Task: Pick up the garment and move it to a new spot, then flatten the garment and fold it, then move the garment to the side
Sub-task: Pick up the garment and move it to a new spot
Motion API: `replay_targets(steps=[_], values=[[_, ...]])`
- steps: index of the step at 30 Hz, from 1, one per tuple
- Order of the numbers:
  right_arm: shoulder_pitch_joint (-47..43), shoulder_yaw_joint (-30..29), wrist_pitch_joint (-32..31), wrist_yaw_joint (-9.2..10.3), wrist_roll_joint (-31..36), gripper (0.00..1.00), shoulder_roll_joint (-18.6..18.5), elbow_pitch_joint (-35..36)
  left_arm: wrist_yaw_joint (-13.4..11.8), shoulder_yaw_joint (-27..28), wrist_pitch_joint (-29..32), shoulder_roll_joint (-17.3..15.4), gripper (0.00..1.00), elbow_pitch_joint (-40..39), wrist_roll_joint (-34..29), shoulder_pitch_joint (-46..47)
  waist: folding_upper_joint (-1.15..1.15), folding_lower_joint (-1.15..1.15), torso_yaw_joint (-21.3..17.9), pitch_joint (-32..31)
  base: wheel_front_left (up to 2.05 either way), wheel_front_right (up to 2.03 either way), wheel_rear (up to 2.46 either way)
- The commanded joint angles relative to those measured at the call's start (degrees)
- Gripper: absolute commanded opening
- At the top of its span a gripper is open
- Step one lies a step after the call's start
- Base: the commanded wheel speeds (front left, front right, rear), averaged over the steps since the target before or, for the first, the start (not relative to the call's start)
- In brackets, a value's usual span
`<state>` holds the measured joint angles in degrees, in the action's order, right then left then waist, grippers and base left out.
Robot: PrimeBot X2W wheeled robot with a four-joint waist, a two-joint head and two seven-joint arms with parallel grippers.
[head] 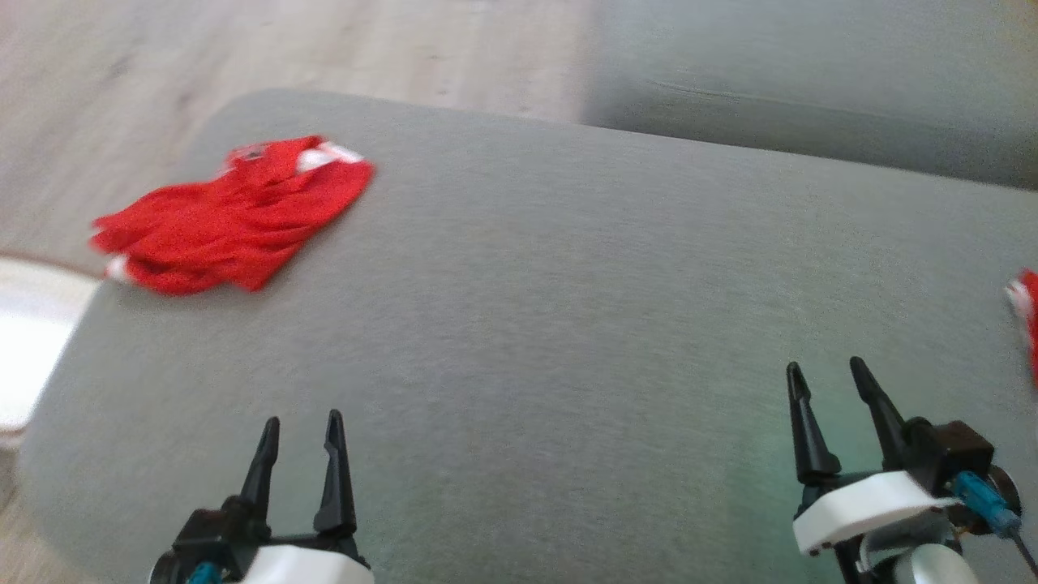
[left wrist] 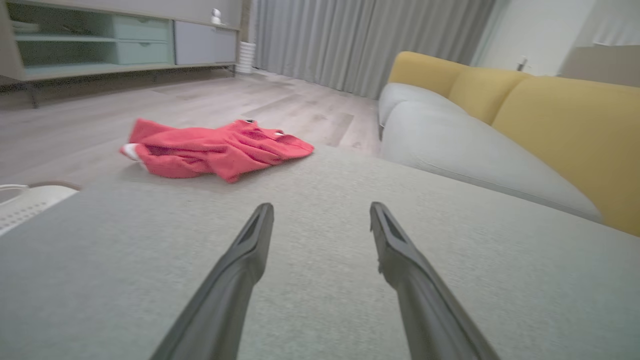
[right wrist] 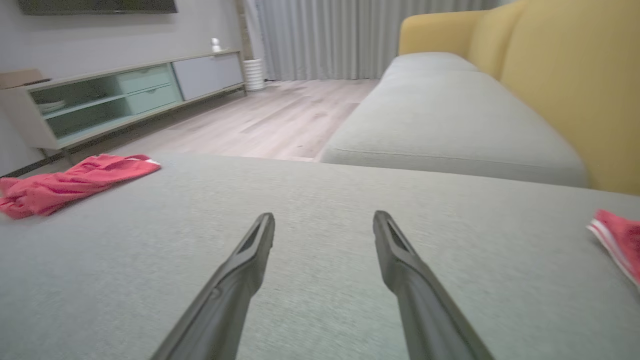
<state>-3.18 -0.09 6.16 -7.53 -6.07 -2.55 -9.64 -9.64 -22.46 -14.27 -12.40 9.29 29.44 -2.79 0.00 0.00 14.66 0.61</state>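
A crumpled red garment (head: 231, 217) with white trim lies at the far left of a grey cushion (head: 568, 308); it shows ahead and left in the left wrist view (left wrist: 215, 149) and at the left edge of the right wrist view (right wrist: 70, 184). My left gripper (head: 302, 430) hovers low at the near left, open and empty, well short of the garment. My right gripper (head: 825, 377) is at the near right, open and empty too. Both wrist views show spread fingers (left wrist: 240, 265) (right wrist: 245, 265) over bare cushion.
Another red cloth with white stripes (head: 1027, 312) pokes in at the cushion's right edge (right wrist: 617, 240). A grey sofa seat (head: 811, 89) with yellow backs (left wrist: 565, 120) lies beyond. Wooden floor (head: 284, 49) and a low cabinet (right wrist: 125, 95) are past the cushion's far edge; a white object (head: 32, 324) sits at left.
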Motion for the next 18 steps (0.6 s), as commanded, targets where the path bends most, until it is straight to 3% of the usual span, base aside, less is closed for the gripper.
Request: replay_targets(steps=[1,7,18], values=[[1.5,2.0,0.8,0.04,-0.6,1.0,-0.3,2.1,-0.4,2.1,-0.4,-1.1,1.0,-1.9,-0.3,2.3,0.0,0.0,7.9,-0.2,0.0,0.0,0.0],[1.6,3.9,0.6,0.04,-1.1,1.0,-0.3,1.7,-0.7,2.8,-0.4,-1.8,1.0,-2.3,0.1,1.5,0.0,0.0,15.3,-0.4,0.0,0.0,0.0],[4.8,8.3,-0.2,0.04,-0.2,1.0,-0.3,1.0,-1.7,6.3,-0.7,-1.4,1.0,-5.3,0.1,-1.4,0.0,0.0,16.3,1.4,0.0,0.0,0.0]])
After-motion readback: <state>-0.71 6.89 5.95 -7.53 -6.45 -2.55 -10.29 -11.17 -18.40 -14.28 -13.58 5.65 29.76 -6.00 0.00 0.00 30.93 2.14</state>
